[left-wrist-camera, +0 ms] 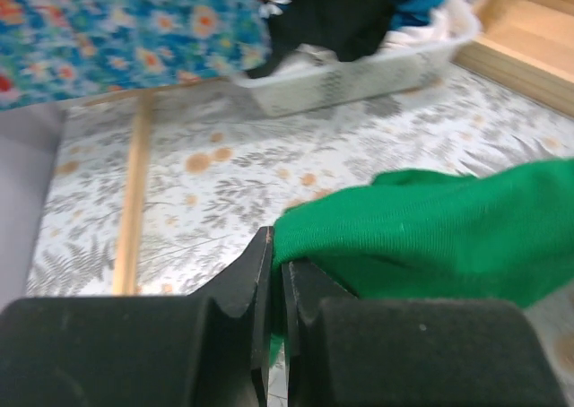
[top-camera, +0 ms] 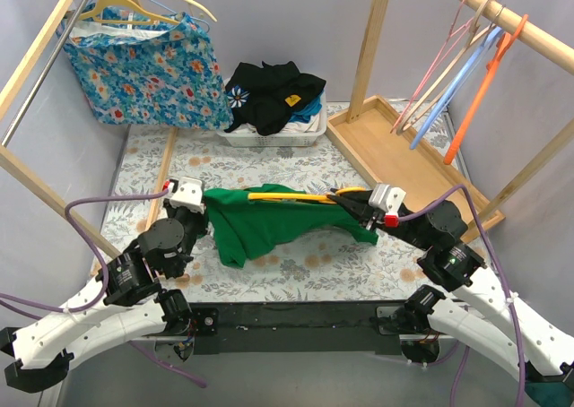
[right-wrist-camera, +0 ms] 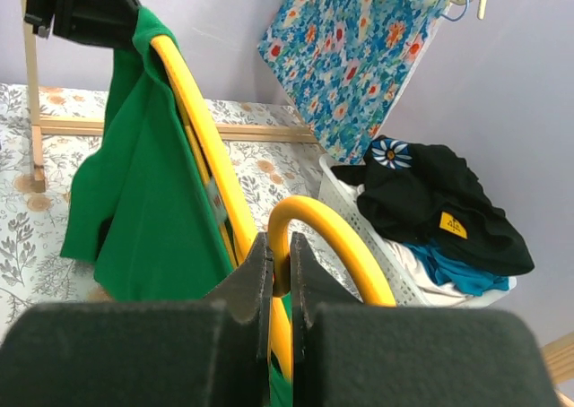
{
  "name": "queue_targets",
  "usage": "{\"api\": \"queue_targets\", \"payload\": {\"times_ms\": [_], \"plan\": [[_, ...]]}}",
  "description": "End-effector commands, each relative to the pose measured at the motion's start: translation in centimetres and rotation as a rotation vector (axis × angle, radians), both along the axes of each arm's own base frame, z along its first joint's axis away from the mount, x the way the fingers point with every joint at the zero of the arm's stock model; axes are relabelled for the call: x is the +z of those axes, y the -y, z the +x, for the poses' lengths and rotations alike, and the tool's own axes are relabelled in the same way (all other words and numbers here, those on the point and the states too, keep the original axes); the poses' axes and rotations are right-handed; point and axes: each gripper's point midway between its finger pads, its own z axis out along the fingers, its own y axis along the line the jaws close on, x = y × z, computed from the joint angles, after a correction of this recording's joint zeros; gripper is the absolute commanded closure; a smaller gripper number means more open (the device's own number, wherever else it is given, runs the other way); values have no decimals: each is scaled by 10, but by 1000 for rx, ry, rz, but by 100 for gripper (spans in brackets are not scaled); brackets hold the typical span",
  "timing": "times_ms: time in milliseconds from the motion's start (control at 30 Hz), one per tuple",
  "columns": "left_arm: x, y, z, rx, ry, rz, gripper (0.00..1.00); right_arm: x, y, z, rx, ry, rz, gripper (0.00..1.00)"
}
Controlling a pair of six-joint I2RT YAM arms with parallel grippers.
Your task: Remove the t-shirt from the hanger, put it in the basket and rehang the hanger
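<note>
While the tee (top-camera: 269,226) hangs green betw. my two arms, low over the table (top-camera: 359,268), it's draped on the yellow hanger (top-camera: 291,194), which lies roughly level, L to R. Can't tell if the hem touches the table.

L gripper (left-wrist-camera: 278,250) is closed, pinching the tee's edge. L wrist cam shows green fabric caught betw. the fingers; top cam only shows that claw butted against the cloth's left end.

R gripper (right-wrist-camera: 280,250) is clamped on the hanger's hook. R wrist cam shows the yellow curve passing betw. the fingers, w/ the tee sagging off the bar beyond. From top, that grip is in plain view.

Around: white basket (top-camera: 273,136) of dark clothes behind the tee, near but apart. Floral cloth (top-camera: 143,66) on a rack back-left. Spare hangers (top-camera: 457,75) (pink, blue, orange) on a rail back-right, over a wood base (top-camera: 386,147). Wood strip (top-camera: 166,169) on the table runs just beside the L arm.
</note>
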Motion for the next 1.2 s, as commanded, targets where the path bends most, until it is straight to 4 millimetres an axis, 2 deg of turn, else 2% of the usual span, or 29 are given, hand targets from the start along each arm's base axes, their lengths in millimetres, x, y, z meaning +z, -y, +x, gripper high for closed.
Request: {"api": "queue_targets", "payload": {"times_ms": [0,167,333,433,533,700,767,800,867,900,933,1000,1167], "plan": [[17,-55,6,328,78,-13,100,24,8,1,-37,104,55,99],[11,-61,4,354,64,-19,100,32,15,-6,-41,134,88,99],[-8,-37,5,231,6,1,100,48,26,-9,-74,162,160,99],[-27,-28,6,204,-54,69,100,59,36,-10,-107,182,226,99],[-38,-22,9,208,-90,119,100,62,42,-11,-125,188,252,99],[-40,-11,12,183,-104,122,100,61,44,-8,-144,177,263,99],[-34,-7,13,161,-93,95,100,59,41,-8,-130,169,257,99],[-32,-2,12,130,-96,81,94,59,39,-7,-127,167,256,99],[-27,0,10,107,-91,60,73,56,34,-4,-120,151,249,99],[-24,2,9,92,-89,47,48,56,32,-3,-117,146,246,99],[-23,4,8,74,-90,35,37,54,29,0,-112,135,236,99],[-18,6,5,48,-84,11,21,50,21,1,-87,115,213,99],[-7,3,0,38,-77,-38,11,49,12,2,-50,96,206,99]]}}
